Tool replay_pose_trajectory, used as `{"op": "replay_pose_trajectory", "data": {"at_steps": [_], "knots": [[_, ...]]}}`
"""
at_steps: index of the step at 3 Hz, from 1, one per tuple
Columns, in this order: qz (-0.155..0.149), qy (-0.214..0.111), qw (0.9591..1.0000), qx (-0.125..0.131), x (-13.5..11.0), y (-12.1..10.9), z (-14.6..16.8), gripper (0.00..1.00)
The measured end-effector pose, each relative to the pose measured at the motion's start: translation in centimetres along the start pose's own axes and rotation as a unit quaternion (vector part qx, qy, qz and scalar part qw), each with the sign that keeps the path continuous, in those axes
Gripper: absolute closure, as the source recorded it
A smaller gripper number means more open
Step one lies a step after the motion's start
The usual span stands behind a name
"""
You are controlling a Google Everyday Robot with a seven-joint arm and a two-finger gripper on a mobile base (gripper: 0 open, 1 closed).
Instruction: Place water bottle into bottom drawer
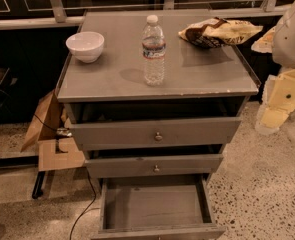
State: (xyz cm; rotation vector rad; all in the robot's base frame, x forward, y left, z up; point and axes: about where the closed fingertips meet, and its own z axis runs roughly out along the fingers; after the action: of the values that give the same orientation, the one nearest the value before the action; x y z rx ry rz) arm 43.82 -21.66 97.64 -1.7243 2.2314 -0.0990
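The water bottle (153, 51) stands upright on the grey cabinet top (197, 79), near its middle front. It is clear ribbed plastic with a white cap and a red-and-blue label band. The bottom drawer (154, 229) is pulled wide open below two knobbed drawers, and its plain grey inside holds nothing. My arm's white and cream links (287, 84) show at the right edge, right of the cabinet and apart from the bottle. My gripper is in view at that edge.
A white bowl (85, 46) sits at the top's left rear. A brown-and-yellow chip bag (217, 32) lies at the right rear. The two upper drawers (157, 134) stand slightly ajar. Cardboard (49, 134) and a black cable (87, 199) lie on the floor at the left.
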Motion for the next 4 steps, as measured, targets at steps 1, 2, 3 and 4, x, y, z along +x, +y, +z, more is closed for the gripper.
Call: {"op": "replay_pose_trajectory", "data": {"at_steps": [1, 2, 3, 4], "knots": [[0.0, -0.006, 1.0, 0.006, -0.2, -0.2, -0.1, 0.0], [0.014, -0.035, 0.9989, 0.026, -1.2, -2.1, 1.3, 0.0], [0.043, -0.06, 0.996, 0.052, -2.7, -5.1, 3.4, 0.0], [0.072, -0.094, 0.9904, 0.071, -5.0, -9.1, 5.7, 0.0]]}}
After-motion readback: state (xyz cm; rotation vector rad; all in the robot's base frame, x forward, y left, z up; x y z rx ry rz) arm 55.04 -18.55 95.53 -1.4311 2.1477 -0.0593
